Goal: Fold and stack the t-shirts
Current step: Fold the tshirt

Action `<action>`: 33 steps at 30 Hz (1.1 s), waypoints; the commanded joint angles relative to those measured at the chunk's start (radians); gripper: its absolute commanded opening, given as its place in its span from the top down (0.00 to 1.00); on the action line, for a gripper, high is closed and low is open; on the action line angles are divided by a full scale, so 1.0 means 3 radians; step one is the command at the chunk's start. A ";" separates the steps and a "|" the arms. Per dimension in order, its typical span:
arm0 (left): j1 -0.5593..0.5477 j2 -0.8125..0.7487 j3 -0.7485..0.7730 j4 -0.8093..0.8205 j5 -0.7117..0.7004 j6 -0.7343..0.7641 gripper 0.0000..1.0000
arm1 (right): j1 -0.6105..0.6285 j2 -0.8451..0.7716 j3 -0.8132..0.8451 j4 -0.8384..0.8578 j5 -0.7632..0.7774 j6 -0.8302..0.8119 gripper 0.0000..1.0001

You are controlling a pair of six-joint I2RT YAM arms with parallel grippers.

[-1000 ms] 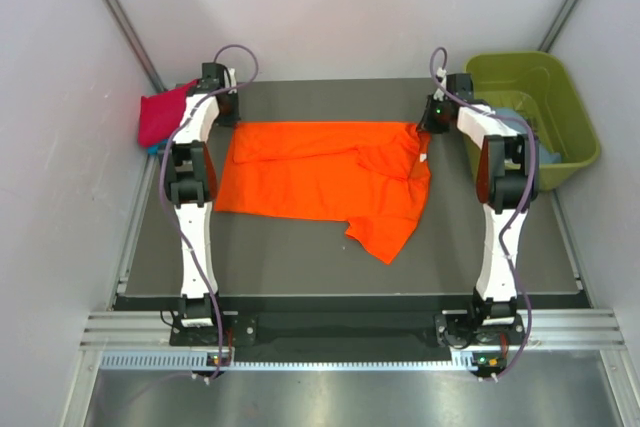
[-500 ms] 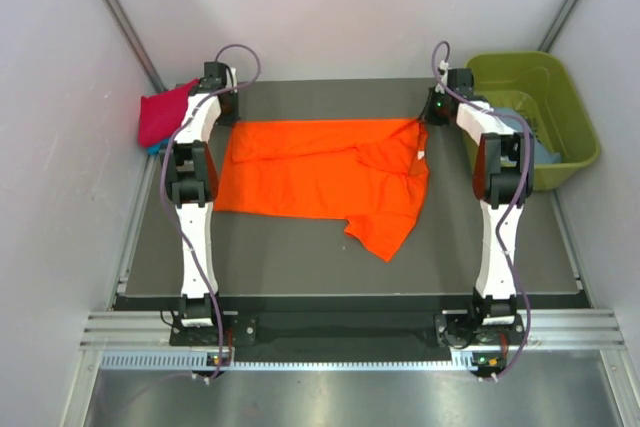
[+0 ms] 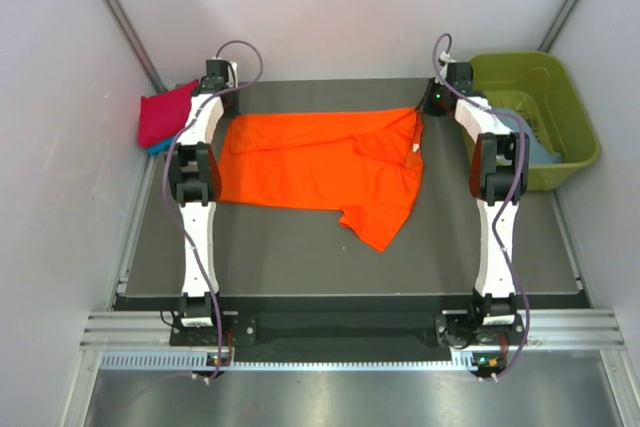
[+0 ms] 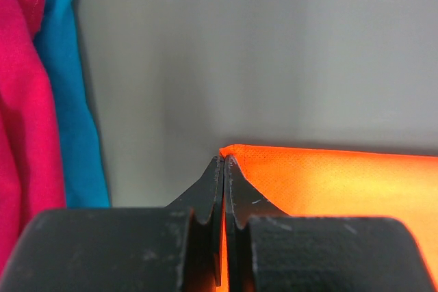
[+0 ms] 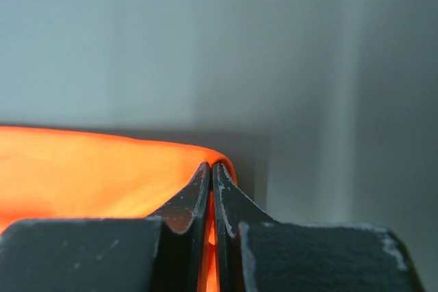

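- The left pincer pinches a corner of the orange t-shirt, cloth stretching to its right.
- The right pincer pinches another corner, cloth stretching to its left.

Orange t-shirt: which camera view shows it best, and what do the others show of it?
Top external: the whole orange t-shirt lies spread on the table. The wrist views show only one far corner each, pinched in the shut left gripper and right gripper.
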 commanded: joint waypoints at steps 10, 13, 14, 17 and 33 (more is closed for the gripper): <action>-0.0013 -0.0382 0.0094 0.0130 -0.0693 -0.0075 0.55 | 0.0003 -0.0374 -0.0087 0.0119 -0.0030 0.0054 0.37; 0.0013 -0.0881 -0.0181 0.0012 -0.0566 -0.0187 0.54 | -0.0033 -0.0727 -0.0338 0.0099 -0.0081 0.0019 0.36; 0.0013 -0.0980 -0.0268 -0.0054 -0.0510 -0.0239 0.54 | -0.0038 -0.0809 -0.0389 0.0063 -0.0091 0.0013 0.35; 0.0038 -0.1277 -0.0621 -0.0283 -0.0055 -0.0346 0.53 | -0.0049 -0.1040 -0.0553 -0.0049 -0.0173 0.0059 0.34; 0.0145 -0.1339 -0.1619 -0.0382 0.1244 -0.0924 0.63 | 0.0145 -0.1424 -0.1811 -0.0034 -0.0643 0.0397 0.48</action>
